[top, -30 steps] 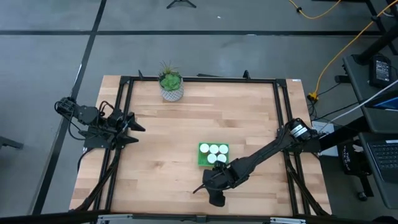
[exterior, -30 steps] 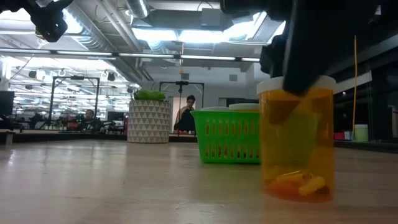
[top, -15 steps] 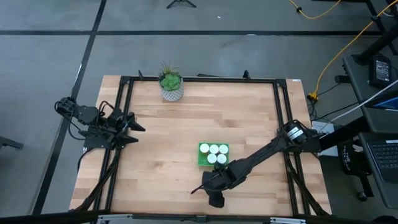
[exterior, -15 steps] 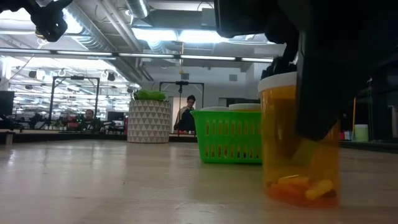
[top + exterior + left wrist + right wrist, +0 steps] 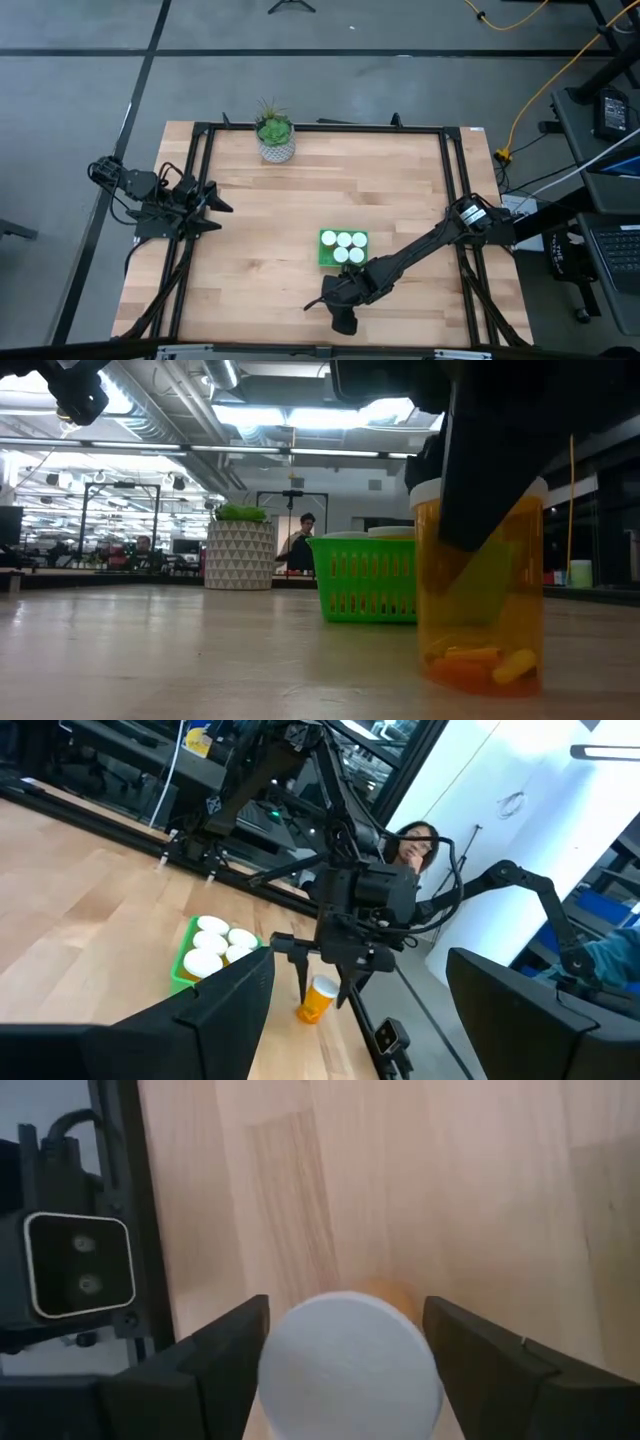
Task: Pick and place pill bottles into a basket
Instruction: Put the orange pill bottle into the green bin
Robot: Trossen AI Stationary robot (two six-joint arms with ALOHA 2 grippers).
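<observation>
One pill bottle (image 5: pixel 470 630), orange with a white cap (image 5: pixel 348 1360), stands upright on its base near the table's near edge. My right gripper (image 5: pixel 338 305) is open above it, pointing down, one finger on each side of the cap; the left wrist view shows the bottle (image 5: pixel 320 1000) in the gap between the spread fingers. The green basket (image 5: pixel 343 250) sits on the table just beyond and holds several white-capped bottles. My left gripper (image 5: pixel 225 217) waits open and empty at the table's left edge.
A white-potted green plant (image 5: pixel 274 138) stands at the table's far edge. Black frame rails (image 5: pixel 190 250) run along the table's sides. A camera box (image 5: pixel 80 1270) sits at the near edge close to the bottle. People (image 5: pixel 300 545) show in the room behind.
My right gripper has come down a little, its fingers staying around the lone bottle. The bottle stays upright on the table.
</observation>
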